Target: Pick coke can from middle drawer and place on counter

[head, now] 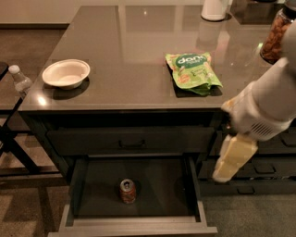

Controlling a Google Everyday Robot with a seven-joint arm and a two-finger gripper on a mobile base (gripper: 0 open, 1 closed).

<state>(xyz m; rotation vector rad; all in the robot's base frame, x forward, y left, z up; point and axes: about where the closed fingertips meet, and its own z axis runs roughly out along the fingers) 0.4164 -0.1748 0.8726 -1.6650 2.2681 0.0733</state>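
Observation:
The coke can (127, 190) is small and red-orange with a silver top. It stands upright on the dark bottom of the open middle drawer (134, 226), left of centre. My gripper (232, 159) is pale yellow and hangs from the white arm at the right. It is in front of the counter's edge, above and to the right of the drawer, well apart from the can and holding nothing. The dark-grey glossy counter (125, 51) spans the top of the view.
On the counter are a white bowl (65, 73) at the left, a green snack bag (192, 71), a white container (215, 9) and a jar of nuts (276, 33). A clear bottle (19, 79) stands off the left edge. A shut drawer with a bar handle (132, 143) sits above the open one.

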